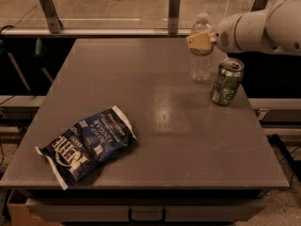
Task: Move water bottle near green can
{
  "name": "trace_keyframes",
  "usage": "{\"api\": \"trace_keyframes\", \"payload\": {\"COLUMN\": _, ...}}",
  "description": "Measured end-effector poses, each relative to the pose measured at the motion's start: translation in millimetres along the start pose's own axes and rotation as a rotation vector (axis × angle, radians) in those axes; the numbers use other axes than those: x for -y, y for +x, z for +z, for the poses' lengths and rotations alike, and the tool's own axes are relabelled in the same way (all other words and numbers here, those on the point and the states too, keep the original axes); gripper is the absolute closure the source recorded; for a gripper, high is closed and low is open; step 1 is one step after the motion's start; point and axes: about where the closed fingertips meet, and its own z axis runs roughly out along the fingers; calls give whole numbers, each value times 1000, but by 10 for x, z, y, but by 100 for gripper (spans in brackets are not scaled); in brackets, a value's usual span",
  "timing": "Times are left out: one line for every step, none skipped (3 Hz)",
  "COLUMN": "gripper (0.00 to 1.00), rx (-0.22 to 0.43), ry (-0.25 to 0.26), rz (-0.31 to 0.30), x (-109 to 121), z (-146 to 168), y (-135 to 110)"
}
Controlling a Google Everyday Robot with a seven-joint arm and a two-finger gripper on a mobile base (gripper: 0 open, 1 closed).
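Water bottle [201, 62] stands upright at the far right of the table [141, 79], behind everything else on it. Nearest the camera, at front left, lies a blue chip bag [87, 142]. Farther back on the right stands the green can [227, 81], with the bottle just beside it at its left rear, not touching. The gripper [198, 41] reaches in from the right at the bottle's shoulder, its jaws opening and not pinching the bottle.
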Motion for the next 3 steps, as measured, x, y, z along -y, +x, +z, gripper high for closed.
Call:
{"api": "trace_keyframes", "payload": {"gripper": 5, "rx": -2, "ry": -7, "rz": -10, "x": -7, "z": 11, "y": 79}}
{"api": "trace_keyframes", "payload": {"gripper": 0, "rx": -9, "ry": -6, "rz": -10, "x": -6, "z": -13, "y": 169}}
{"api": "trace_keyframes", "payload": {"gripper": 0, "rx": -12, "ry": -3, "rz": -9, "x": 2, "z": -24, "y": 195}}
